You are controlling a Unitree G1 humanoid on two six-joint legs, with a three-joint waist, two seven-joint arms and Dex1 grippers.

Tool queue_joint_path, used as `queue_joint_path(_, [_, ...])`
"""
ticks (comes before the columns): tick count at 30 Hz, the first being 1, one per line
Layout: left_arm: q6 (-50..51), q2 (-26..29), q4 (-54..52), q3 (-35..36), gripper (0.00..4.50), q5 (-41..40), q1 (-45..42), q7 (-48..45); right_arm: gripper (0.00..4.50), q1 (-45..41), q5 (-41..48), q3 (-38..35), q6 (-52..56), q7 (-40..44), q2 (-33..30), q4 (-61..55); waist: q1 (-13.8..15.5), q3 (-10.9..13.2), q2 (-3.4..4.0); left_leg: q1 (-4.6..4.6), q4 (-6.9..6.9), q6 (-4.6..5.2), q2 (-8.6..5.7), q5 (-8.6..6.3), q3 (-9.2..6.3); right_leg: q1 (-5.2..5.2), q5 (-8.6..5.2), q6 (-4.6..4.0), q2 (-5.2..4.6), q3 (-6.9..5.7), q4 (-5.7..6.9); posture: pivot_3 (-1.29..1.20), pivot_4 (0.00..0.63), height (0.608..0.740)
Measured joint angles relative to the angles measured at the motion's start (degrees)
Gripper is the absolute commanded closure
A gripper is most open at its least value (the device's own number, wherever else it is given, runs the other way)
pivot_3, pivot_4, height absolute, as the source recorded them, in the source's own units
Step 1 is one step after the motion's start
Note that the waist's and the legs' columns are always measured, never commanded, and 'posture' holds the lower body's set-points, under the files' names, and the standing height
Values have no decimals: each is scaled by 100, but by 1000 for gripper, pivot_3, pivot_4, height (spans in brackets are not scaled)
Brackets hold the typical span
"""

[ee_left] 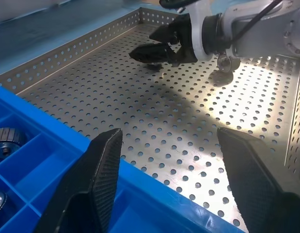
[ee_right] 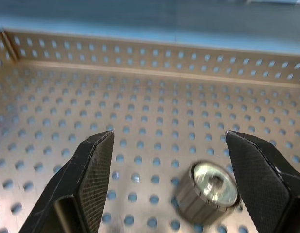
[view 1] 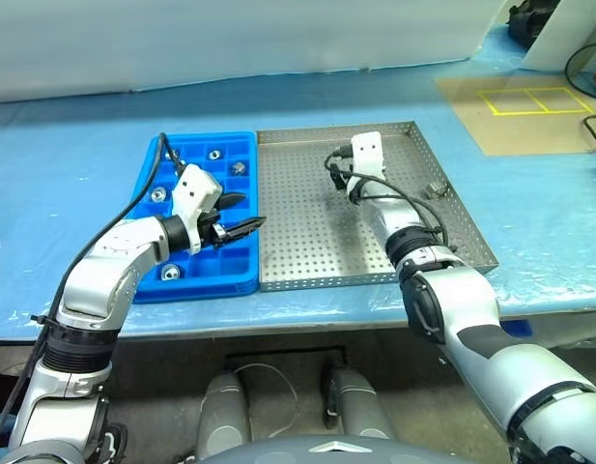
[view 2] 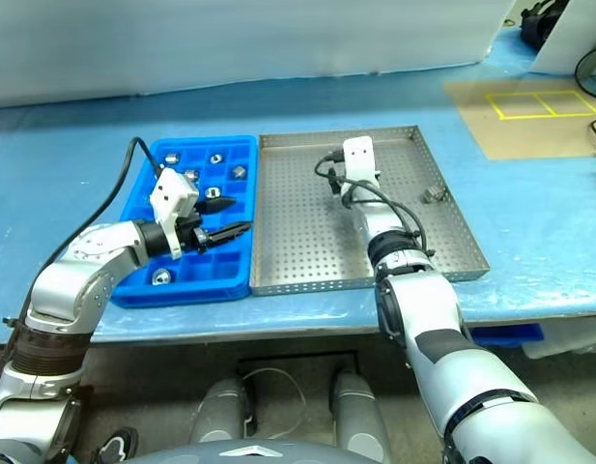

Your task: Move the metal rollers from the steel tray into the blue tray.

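The right gripper (ee_right: 167, 182) is held with fingers apart over the steel tray (ee_right: 140, 97), a metal roller (ee_right: 206, 191) lying loose between them. The left gripper (ee_left: 169, 174) is spread empty at the blue tray (ee_left: 38, 165) edge.

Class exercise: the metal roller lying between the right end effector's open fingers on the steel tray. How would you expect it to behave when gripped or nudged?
The metal roller is a short cylinder lying tilted on the perforated steel tray, so a nudge would probably send it rolling. It looks like solid metal: likely rigid and heavy for its size. Its ribbed side may help the right end effector grip, though the polished end face could slip.
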Motion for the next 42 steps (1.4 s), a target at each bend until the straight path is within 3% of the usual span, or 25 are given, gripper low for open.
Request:
queue_joint_path(7, [5,-31,-29,-15,1234,-4,34,55,752,136,6,-87,364,189,-407,-959,48,0,0,-6,0,0,-3,0,0,1,-1,-2,-1,-1,-3,-178,150,740])
queue_joint_path(17, [-31,-117,73,-135,1234,-3,73,-22,752,2296,156,-337,2828,658,-1731,-4940,-14,0,-3,10,-4,-15,-1,9,3,3,-2,2,15,18,-12,-257,150,740])
queue_joint_path(24, [-183,-193,383,-353,1234,45,-35,-191,752,2999,383,-407,3918,909,-1860,-6405,-147,0,-2,19,0,-15,34,9,2,4,-21,36,57,28,-10,-297,150,740])
queue_joint_path(31, [-270,-210,644,-441,1234,120,-228,-325,752,3674,766,-351,4900,1175,-1595,-6817,-144,-1,0,16,-2,-18,40,11,3,4,-19,32,64,29,-17,-319,150,740])
queue_joint_path(42, [-280,-287,779,-490,1234,171,-292,-403,752,3777,786,-91,4891,1252,-1432,-7004,-142,-3,2,26,-2,-21,42,12,4,10,-18,31,66,31,-17,-312,150,740])
